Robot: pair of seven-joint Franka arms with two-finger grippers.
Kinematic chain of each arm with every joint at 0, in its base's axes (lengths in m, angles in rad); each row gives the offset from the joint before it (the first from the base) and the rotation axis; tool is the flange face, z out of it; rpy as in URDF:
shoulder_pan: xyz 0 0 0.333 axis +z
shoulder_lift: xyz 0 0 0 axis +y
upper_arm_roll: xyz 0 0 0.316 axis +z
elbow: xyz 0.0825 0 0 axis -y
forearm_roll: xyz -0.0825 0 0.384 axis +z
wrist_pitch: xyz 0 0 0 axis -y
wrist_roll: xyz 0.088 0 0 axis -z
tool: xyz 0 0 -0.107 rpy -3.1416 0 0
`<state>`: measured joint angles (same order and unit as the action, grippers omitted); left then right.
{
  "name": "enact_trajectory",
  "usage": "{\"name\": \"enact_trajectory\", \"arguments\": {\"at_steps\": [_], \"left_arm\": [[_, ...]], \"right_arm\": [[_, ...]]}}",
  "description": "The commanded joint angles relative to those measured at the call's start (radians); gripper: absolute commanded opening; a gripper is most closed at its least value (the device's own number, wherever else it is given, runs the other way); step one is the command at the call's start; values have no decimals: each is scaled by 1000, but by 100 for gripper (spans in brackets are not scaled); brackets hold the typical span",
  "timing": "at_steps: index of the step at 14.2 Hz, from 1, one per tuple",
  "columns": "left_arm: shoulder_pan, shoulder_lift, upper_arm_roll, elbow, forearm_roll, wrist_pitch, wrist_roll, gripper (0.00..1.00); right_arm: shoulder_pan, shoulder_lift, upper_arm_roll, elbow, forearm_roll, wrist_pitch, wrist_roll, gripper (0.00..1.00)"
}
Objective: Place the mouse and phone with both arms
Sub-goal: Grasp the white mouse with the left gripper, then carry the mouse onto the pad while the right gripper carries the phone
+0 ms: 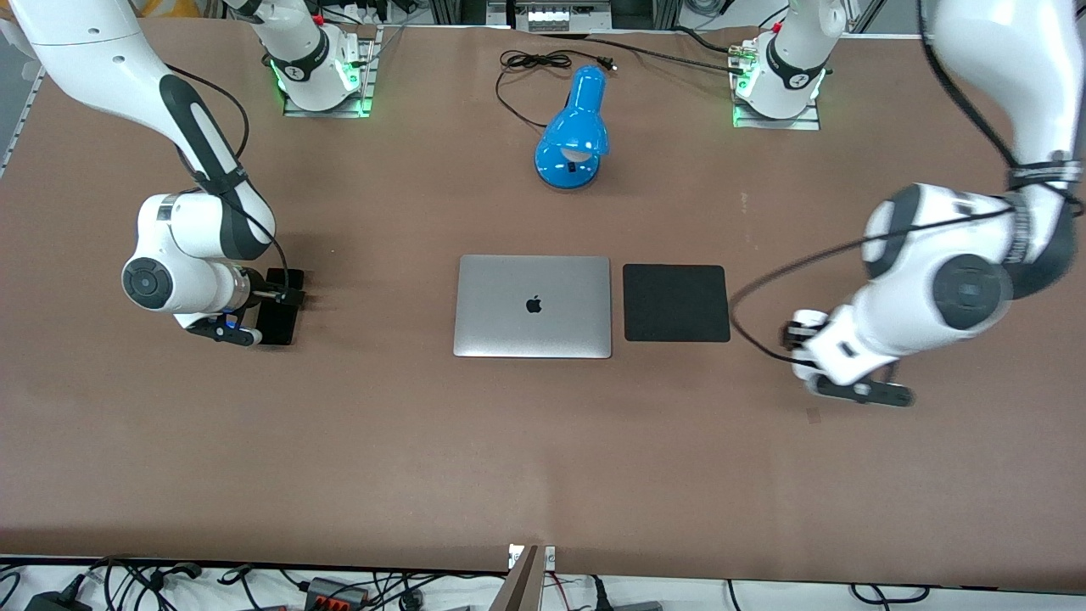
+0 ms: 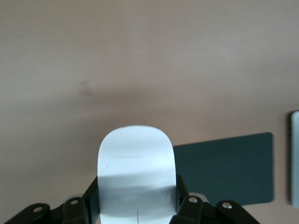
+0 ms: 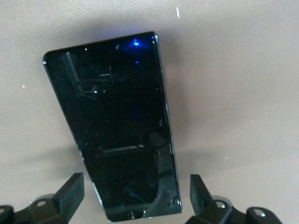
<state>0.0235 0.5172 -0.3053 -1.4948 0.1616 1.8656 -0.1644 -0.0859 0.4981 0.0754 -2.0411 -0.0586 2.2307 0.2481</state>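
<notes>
Brown counter [image 1: 543, 467], closed laptop [image 1: 533, 305] mid. Left pincer [image 2: 138, 207] grips mouse [image 2: 135, 168]; right pincer [image 3: 138, 200] spread wide, straddling phone [image 3: 114, 126]. Grasp step; next likely closing on phone.

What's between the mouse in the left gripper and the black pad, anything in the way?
Nothing visible. The left gripper holds the mouse over bare table toward the left arm's end, and only open brown table shows between it and the black pad. The laptop sits past the pad, toward the right arm's end.

High front camera, two close wrist cameras
</notes>
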Motion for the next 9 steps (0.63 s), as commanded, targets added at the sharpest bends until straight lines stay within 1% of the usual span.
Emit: {"name": "enact_trajectory", "arguments": {"at_steps": [1,3,4,5,7,9], "left_arm": [[-106,64,2,16,13,-13,-113,19],[-167,121,3,-2,24,-2,-176,19],[-171,135,3,-5,27,16,-179,19],[-169,135,3,-28,27,45,-181,20],[-168,118,3,-106,27,104,-260,20],[-172,89,3,-194,29,196,-319,20]], "right_arm": [[-8,-26,4,-39,-14,33,-44,100],[-9,-27,4,-51,-14,50,-52,100],[-9,-29,4,-62,-14,64,-52,100],[-9,-29,4,-67,-14,72,-52,100],[-9,-29,4,-68,-14,72,-52,100],[-9,-30,4,-68,-14,73,-53,100]]}}
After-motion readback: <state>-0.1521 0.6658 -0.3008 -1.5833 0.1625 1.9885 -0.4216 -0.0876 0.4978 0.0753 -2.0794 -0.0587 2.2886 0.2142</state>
